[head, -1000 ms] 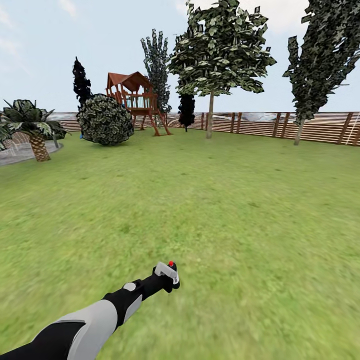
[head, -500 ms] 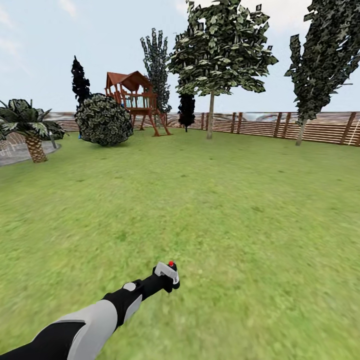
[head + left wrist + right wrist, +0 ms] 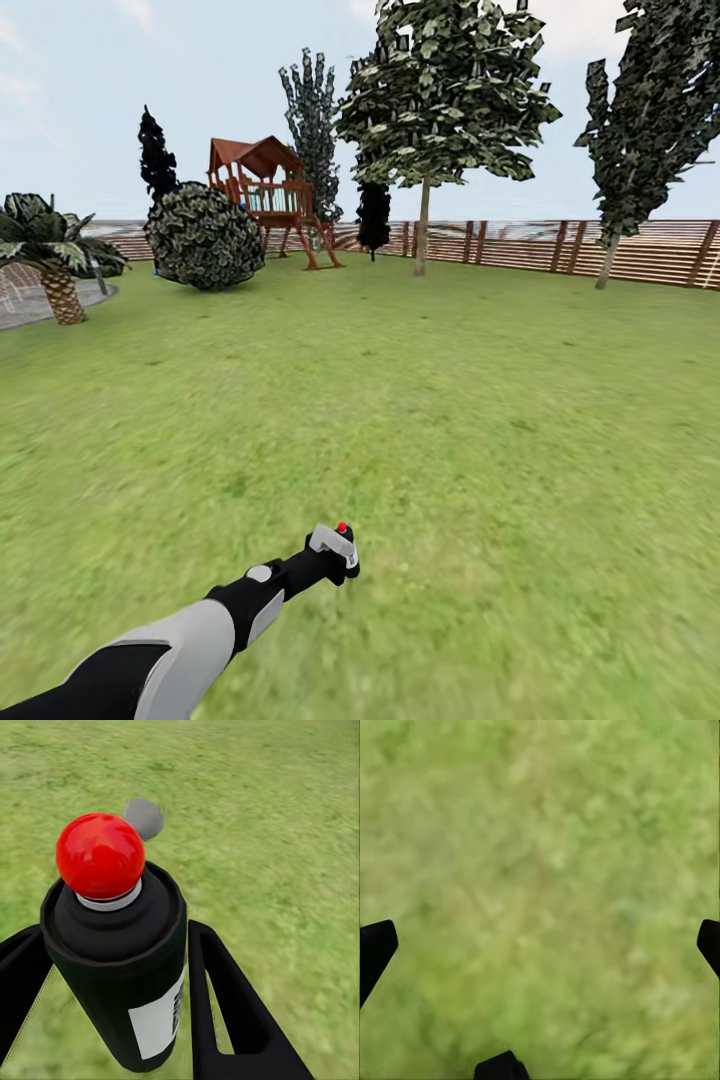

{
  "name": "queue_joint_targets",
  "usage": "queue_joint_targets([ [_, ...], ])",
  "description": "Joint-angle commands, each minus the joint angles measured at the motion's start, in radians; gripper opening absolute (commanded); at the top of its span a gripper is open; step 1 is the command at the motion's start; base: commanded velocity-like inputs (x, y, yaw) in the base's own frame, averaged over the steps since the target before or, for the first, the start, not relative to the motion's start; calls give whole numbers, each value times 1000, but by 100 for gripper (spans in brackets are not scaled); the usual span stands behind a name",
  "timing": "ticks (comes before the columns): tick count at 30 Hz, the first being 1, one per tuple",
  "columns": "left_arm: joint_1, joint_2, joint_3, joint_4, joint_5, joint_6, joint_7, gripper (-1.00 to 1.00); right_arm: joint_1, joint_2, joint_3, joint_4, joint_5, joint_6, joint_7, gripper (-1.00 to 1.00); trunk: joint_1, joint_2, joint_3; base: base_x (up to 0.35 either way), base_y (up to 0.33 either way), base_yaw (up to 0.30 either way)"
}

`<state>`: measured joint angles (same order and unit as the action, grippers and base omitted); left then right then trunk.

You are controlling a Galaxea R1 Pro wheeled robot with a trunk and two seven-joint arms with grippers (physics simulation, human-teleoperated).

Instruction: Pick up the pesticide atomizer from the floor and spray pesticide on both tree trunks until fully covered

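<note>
Green lawn (image 3: pixel 450 400) runs to a slatted fence (image 3: pixel 520 245), where two trees (image 3: pixel 440 90) stand far off. Low in front, the left gripper (image 3: pixel 112 1020) clamps the sprayer (image 3: pixel 120 967). The right gripper (image 3: pixel 540 937) gapes wide.

Fenced garden (image 3: pixel 480 400); trees (image 3: pixel 440 90), playset (image 3: pixel 265 195).

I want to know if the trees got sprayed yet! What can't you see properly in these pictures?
- Tree trunks and: head view, too far and small to tell any spray.
- Right tree's top: cut off by the head view's edge.
- Pesticide atomizer: the left gripper hides part in the head view.
- Lawn: blurred in the right wrist view.
</note>
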<state>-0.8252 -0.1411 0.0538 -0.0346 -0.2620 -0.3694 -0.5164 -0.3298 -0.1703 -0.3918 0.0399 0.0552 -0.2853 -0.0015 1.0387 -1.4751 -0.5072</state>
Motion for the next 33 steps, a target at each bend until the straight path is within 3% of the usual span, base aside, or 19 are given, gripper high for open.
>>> queue_joint_targets([
  [1,0,0,1,0,0,0,1,-100,0,0,0,0,0,0,0,100,0,0,-1,349,0,0],
  [33,0,0,1,0,1,0,1,-100,0,0,0,0,0,0,0,100,0,0,-23,349,0,0],
])
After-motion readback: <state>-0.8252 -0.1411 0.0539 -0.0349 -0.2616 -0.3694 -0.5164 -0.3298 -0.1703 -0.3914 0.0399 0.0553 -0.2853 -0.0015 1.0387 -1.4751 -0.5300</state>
